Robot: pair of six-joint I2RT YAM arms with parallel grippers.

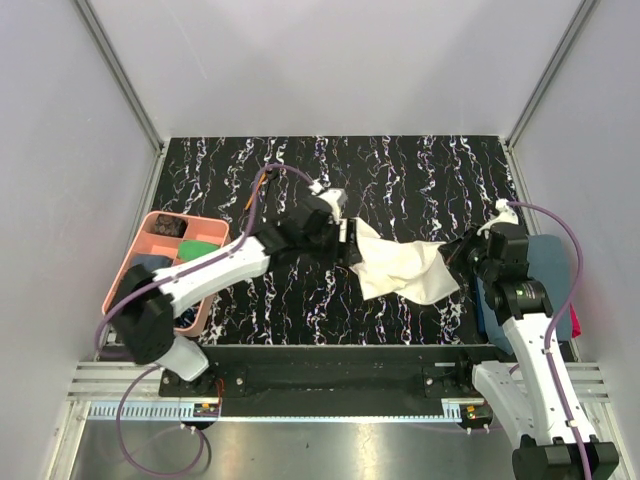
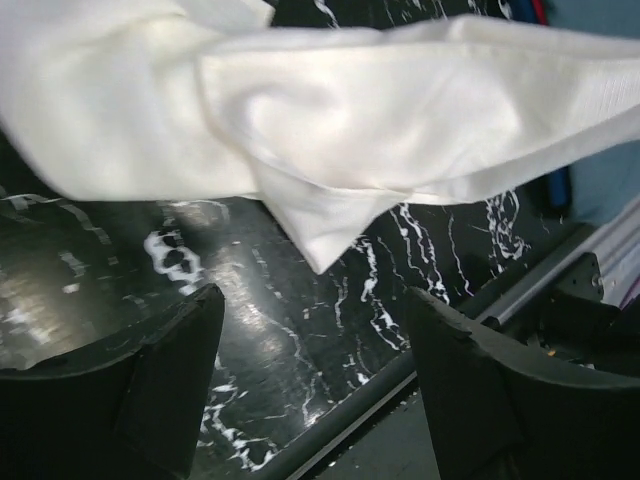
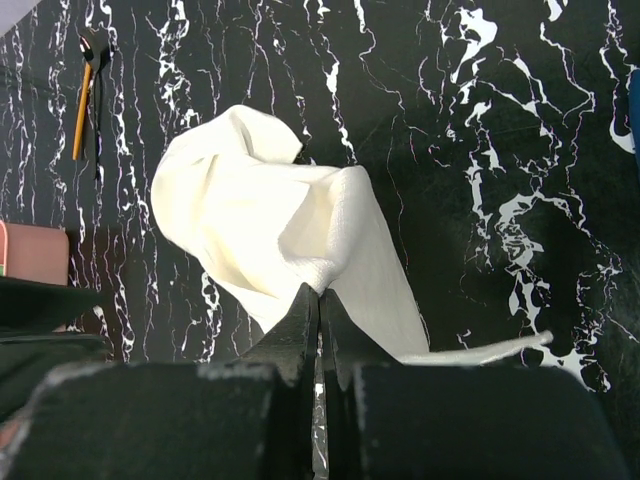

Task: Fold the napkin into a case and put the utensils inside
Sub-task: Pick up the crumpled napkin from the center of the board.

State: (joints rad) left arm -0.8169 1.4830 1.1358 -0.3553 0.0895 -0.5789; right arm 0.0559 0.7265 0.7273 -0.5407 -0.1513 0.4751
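Two pincers sit closest, one in each wrist view. Left pincer (image 2: 310, 370) is wide open: its two black fingers (image 2: 170, 380) stand far apart with nothing between them. It is at the left edge of the one cream napkin (image 1: 405, 270), and from its own camera the cloth hangs just past the fingertips, up off the counter (image 1: 420, 180).

Right pincer (image 3: 318, 305) is squeezed tight on the napkin. Its tips pinch a fold on the right side of the cloth, and the cloth rises to a bunched peak there. The napkin is not flat and not a neat strip — it is crumpled, with one loose corner pointing down toward the near edge.

One orange-handled stick (image 3: 80, 120) with a black end lies on the counter well away from the napkin, on its far left side. I cannot tell a spoon from the dark counter.

One pink tray (image 1: 140, 240) sits left of the napkin, with some dark things and one green thing in it. One blue-grey towel (image 1: 548, 270) lies right of the napkin, under the right arm.
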